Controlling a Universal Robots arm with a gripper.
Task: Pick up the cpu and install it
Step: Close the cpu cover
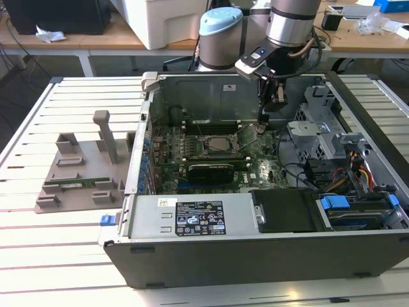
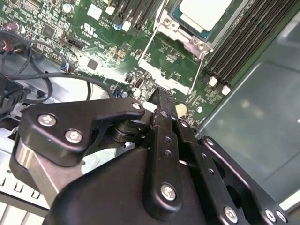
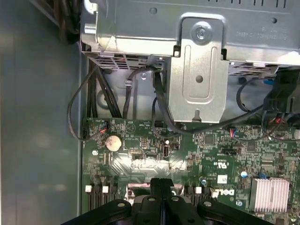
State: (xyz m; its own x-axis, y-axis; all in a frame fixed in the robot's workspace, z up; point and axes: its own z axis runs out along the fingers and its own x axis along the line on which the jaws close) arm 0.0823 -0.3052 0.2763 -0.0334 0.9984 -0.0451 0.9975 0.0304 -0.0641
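Observation:
The cpu (image 2: 202, 11), a flat square chip with a shiny silver-white top, lies in the metal-framed socket (image 1: 213, 146) on the green motherboard (image 1: 255, 167) inside the open computer case (image 1: 358, 115). My gripper (image 1: 262, 120) hangs over the board on the exterior view's right of the socket, a short way from the chip. In both wrist views its black fingers (image 2: 161, 93) press together with nothing between them. In the first wrist view the gripper (image 3: 161, 181) points at the board edge near a round coin battery (image 3: 112, 142).
A grey moulded tray (image 1: 70, 173) on the exterior view's left carries a green memory stick (image 1: 77, 184). A black card (image 1: 208, 169) sits below the socket. The power supply (image 1: 192, 217), drive cage (image 1: 319, 134) and loose black cables (image 3: 159, 108) crowd the case.

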